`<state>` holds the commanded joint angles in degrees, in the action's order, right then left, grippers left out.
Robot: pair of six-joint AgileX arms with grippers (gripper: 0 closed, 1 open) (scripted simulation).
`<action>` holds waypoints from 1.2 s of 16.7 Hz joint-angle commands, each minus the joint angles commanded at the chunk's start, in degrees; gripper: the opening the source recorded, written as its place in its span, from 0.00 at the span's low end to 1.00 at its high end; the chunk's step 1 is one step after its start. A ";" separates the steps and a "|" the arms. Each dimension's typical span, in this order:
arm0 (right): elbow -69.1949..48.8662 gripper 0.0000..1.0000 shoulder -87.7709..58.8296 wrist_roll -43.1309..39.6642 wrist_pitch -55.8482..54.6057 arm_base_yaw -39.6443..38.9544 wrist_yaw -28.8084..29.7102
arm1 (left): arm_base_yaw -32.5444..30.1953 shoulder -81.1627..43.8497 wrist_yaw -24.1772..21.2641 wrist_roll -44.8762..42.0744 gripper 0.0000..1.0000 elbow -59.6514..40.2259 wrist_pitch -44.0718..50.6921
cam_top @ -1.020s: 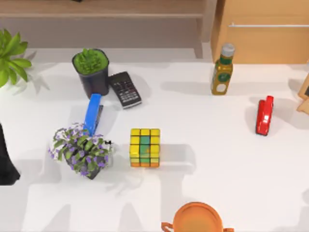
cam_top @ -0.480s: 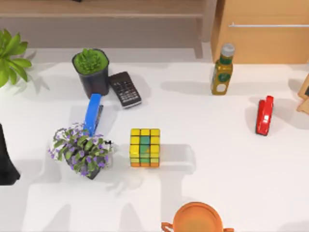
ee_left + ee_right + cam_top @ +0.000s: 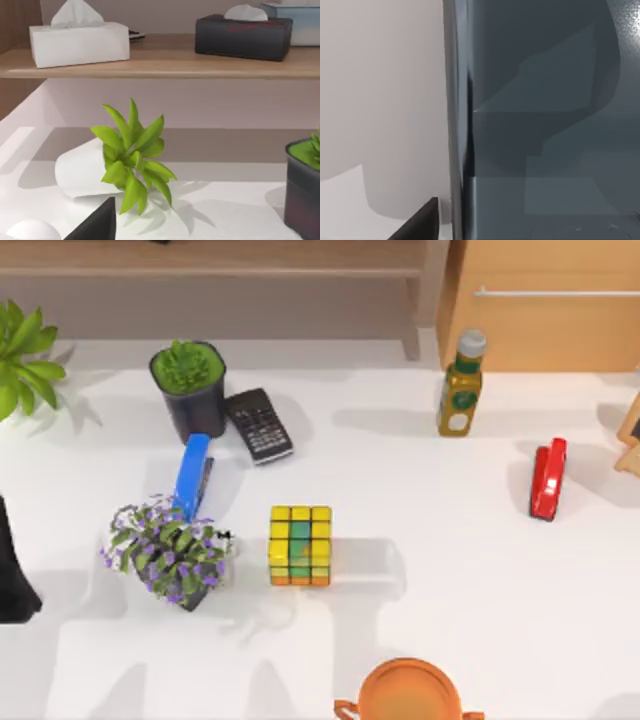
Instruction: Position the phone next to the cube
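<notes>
The cube [image 3: 300, 545], with yellow, green and orange squares, stands near the middle of the white table [image 3: 450, 540]. A glossy dark grey-blue surface, the phone [image 3: 545, 125], sits very close in the right wrist view, its edge running up and down beside a pale surface. One dark finger [image 3: 420, 222] of my right gripper shows beside that edge. My left arm [image 3: 12, 575] is parked at the table's left edge, and one of its dark fingers [image 3: 97, 225] shows in the left wrist view.
Left of the cube are a purple flower pot [image 3: 170, 552], a blue stapler [image 3: 192, 475], a black keypad handset [image 3: 258, 425] and a dark plant pot [image 3: 188, 390]. An oil bottle [image 3: 460, 385] and a red stapler [image 3: 547, 478] stand right. An orange pot [image 3: 410, 695] is at the front.
A faint shadow at the table's front right has shifted. The cube and the other things on the table have not moved.
</notes>
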<state>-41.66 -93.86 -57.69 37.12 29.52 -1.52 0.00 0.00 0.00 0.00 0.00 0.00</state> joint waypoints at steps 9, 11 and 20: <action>0.00 0.32 0.00 0.00 0.00 0.00 0.00 | 0.00 0.00 0.00 0.00 1.00 0.00 0.00; 0.00 0.17 0.00 0.00 0.00 0.00 0.00 | 0.00 0.00 0.00 0.00 1.00 0.00 0.00; 0.00 0.00 0.00 0.00 0.00 0.00 0.00 | 0.00 0.00 0.00 0.00 1.00 0.00 0.00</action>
<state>-41.66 -93.86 -57.69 37.12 29.52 -1.52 0.00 0.00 0.00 0.00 0.00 0.00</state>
